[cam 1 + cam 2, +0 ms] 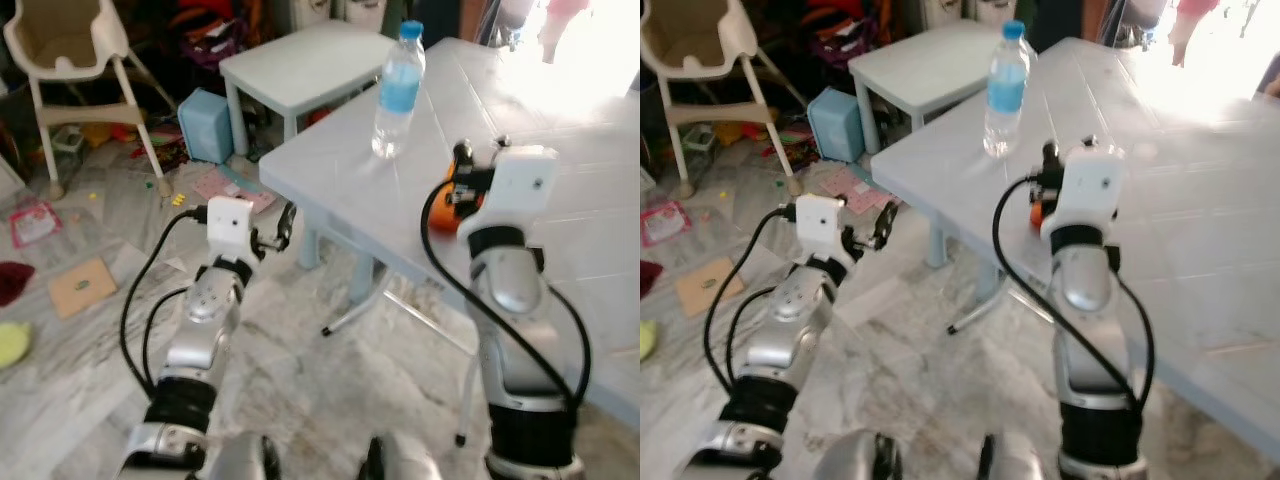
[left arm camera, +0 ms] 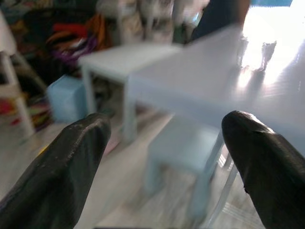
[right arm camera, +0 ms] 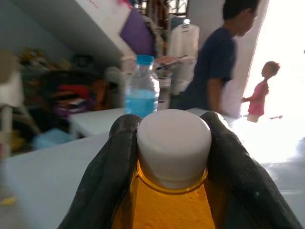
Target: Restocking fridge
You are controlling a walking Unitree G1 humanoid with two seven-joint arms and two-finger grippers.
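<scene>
The right gripper [image 3: 174, 143] has its jaws clenched around the neck of an orange bottle [image 3: 167, 205] with a white cap [image 3: 174, 143], at the near edge of the tabletop [image 1: 340, 170]. It has already picked up the bottle and lifted it clear; now it must carry it to a fridge. The left gripper [image 2: 167, 157] hangs off the table with jaws released. A water bottle [image 1: 398, 90] stands farther along. Two people [image 3: 217, 62] stand beyond; toys litter the floor [image 1: 90, 250] near a high chair [image 1: 75, 60].
</scene>
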